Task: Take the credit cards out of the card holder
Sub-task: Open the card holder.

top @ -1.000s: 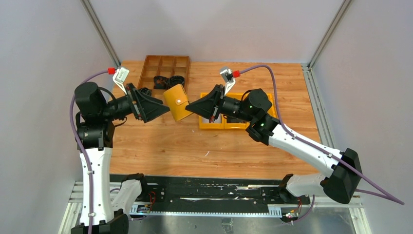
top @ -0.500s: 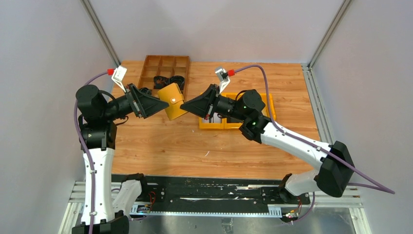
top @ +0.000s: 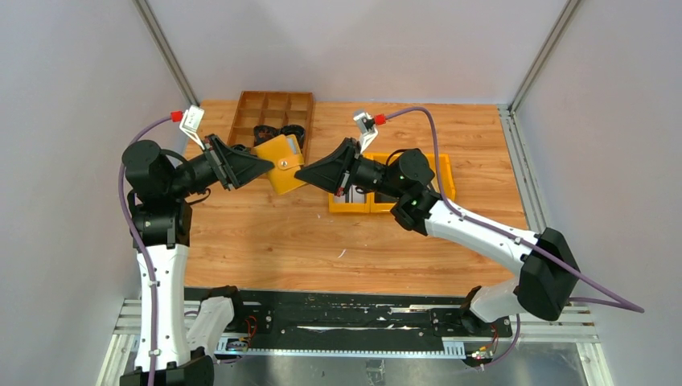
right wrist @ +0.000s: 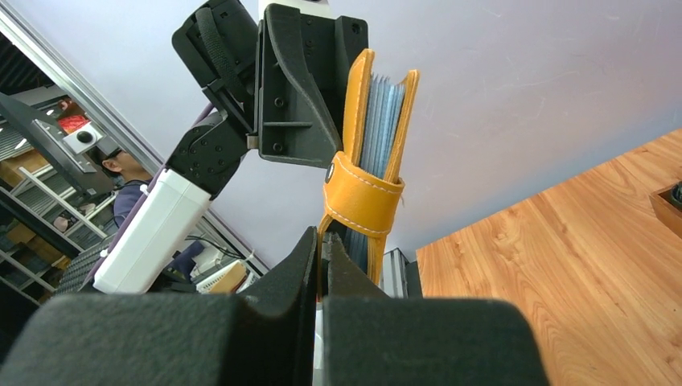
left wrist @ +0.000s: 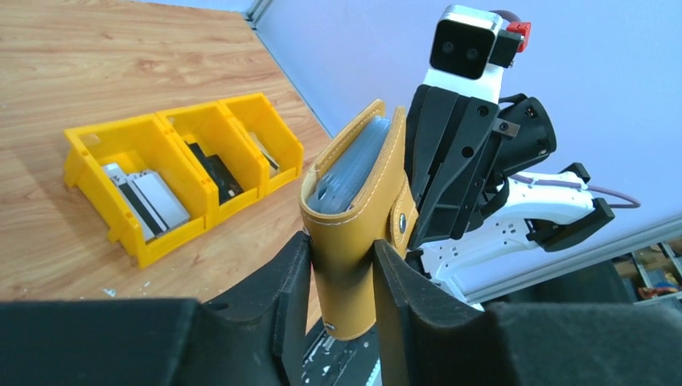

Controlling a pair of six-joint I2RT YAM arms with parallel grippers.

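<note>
The mustard-yellow card holder point(top: 276, 154) hangs in the air between my two grippers, above the table's back middle. My left gripper point(top: 268, 166) is shut on its folded spine, a finger pressing each side point(left wrist: 342, 251). My right gripper point(top: 300, 170) is shut on the edge of one cover point(right wrist: 322, 240), next to the strap with the snap stud point(right wrist: 330, 174). The holder point(left wrist: 354, 233) is folded, with pale blue sleeves point(right wrist: 381, 121) packed between its covers. The credit cards are hidden; I cannot pick one out among the sleeves.
A row of bright yellow bins point(top: 392, 207) stands on the table under my right arm, with flat grey and dark card-like pieces point(left wrist: 149, 197) inside. A brown compartment tray point(top: 273, 108) with black items sits at the back left.
My left gripper has closed from wide open onto the holder's spine. Both grippers and the holder have shifted a little left and toward the back, and the holder has tilted.
</note>
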